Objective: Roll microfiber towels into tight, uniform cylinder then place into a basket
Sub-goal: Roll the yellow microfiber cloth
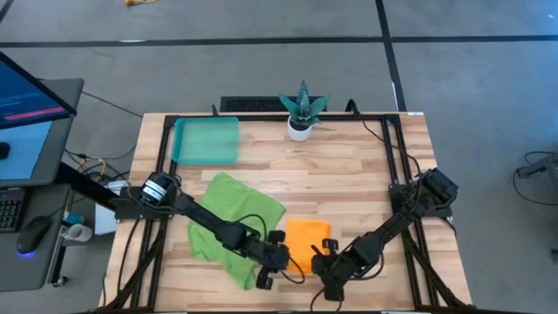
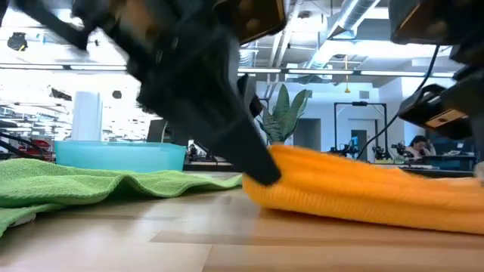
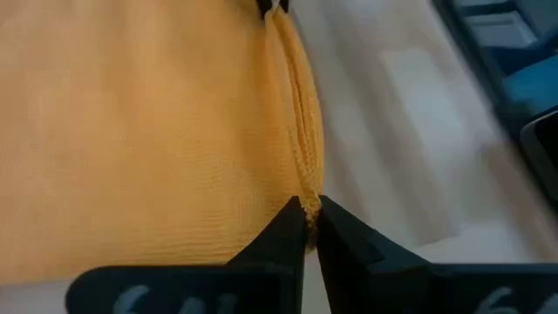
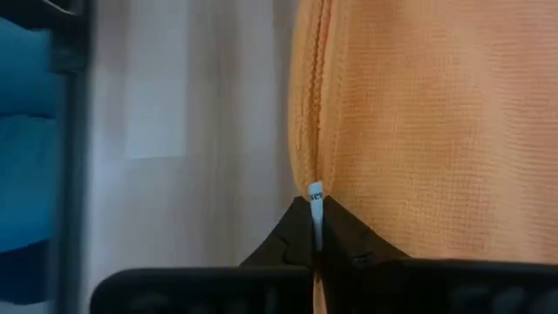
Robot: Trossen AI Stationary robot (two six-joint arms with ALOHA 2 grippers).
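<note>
The orange towel (image 1: 307,242), folded near the table's (image 1: 349,174) front edge, looks light and limp, best taken by its near corners, where the left gripper (image 3: 309,218) and right gripper (image 4: 316,222) are pinched onto its hem.

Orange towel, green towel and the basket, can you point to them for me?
Orange towel (image 1: 307,237): high view, middle of the folded cloth.
Green towel (image 1: 237,206): high view, its flat upper part.
Basket (image 1: 207,141): high view, bare floor of the teal tray.

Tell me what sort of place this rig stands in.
Probably a robotics lab or open workshop: exposed ceiling ducts, a computer monitor beside the wooden table, and a person at a desk behind.
</note>
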